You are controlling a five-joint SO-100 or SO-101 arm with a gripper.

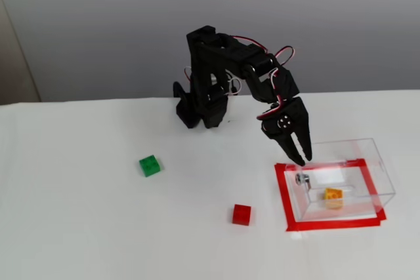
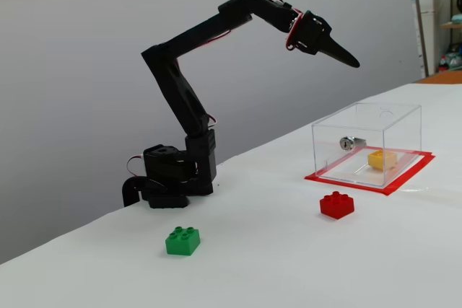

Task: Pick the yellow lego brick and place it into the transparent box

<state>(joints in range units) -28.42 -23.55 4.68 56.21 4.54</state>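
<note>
The yellow lego brick point(image 1: 333, 196) lies on the floor of the transparent box point(image 1: 377, 162), nothing holding it; in the other fixed view the brick point(image 2: 382, 159) shows through the clear walls of the box point(image 2: 401, 117). A small metal knob point(image 1: 302, 180) sits on the box's left wall. My black gripper point(image 1: 296, 155) hangs above the box's left edge, pointing down, its jaws a little apart and empty. In the other fixed view the gripper point(image 2: 352, 61) is well above the box top.
The box stands inside a red tape rectangle point(image 1: 283, 195). A red brick point(image 1: 241, 214) lies left of the box and a green brick point(image 1: 149, 165) further left. The arm's base point(image 1: 200, 109) stands at the back of the white table.
</note>
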